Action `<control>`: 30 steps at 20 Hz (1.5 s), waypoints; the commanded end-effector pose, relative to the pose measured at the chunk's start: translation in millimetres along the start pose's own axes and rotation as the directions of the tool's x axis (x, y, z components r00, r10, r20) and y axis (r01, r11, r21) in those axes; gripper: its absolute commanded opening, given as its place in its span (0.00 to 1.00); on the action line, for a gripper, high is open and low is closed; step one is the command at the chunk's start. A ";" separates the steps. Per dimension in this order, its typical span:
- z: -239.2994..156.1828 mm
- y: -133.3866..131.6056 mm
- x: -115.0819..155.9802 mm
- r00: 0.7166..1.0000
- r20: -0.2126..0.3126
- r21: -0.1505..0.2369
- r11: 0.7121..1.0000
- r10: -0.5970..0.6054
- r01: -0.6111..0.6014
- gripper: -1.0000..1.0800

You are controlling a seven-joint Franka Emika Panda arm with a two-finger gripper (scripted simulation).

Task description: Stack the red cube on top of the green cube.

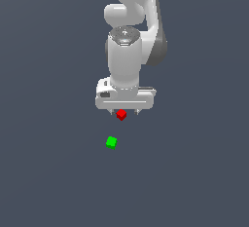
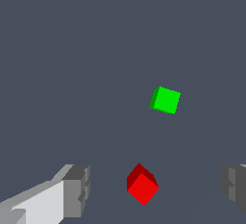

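Red cube (image 2: pixel 142 185): tiny, plain, rigid-looking, probably light with smooth, possibly slippery faces; it lies on the floor (image 1: pixel 48 172) between the fingers (image 2: pixel 77 189) of the gripper (image 2: pixel 153 187), set wide and touching nothing, corner-on to them, so best taken across two flat opposite faces after a wrist turn. Green cube (image 2: pixel 166 99): same size, near and apart. Hidden: arm base and floor edges out of frame.
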State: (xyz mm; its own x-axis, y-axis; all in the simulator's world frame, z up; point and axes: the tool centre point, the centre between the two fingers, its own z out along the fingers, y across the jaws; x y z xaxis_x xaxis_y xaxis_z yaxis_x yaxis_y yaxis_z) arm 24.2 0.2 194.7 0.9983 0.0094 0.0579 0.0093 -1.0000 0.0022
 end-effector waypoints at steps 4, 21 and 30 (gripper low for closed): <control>1.2 0.5 -1.0 1.000 0.001 0.000 1.000 0.007 -0.007 0.96; 53.7 17.7 -46.5 0.952 0.023 -0.013 0.952 0.306 -0.306 0.96; 95.1 20.5 -85.9 0.850 0.038 -0.028 0.850 0.526 -0.525 0.96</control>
State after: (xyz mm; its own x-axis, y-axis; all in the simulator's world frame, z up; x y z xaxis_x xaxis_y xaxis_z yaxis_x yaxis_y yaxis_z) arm -50.3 -21.3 101.1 0.8739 -0.4860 0.0147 -0.4860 -0.8740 -0.0011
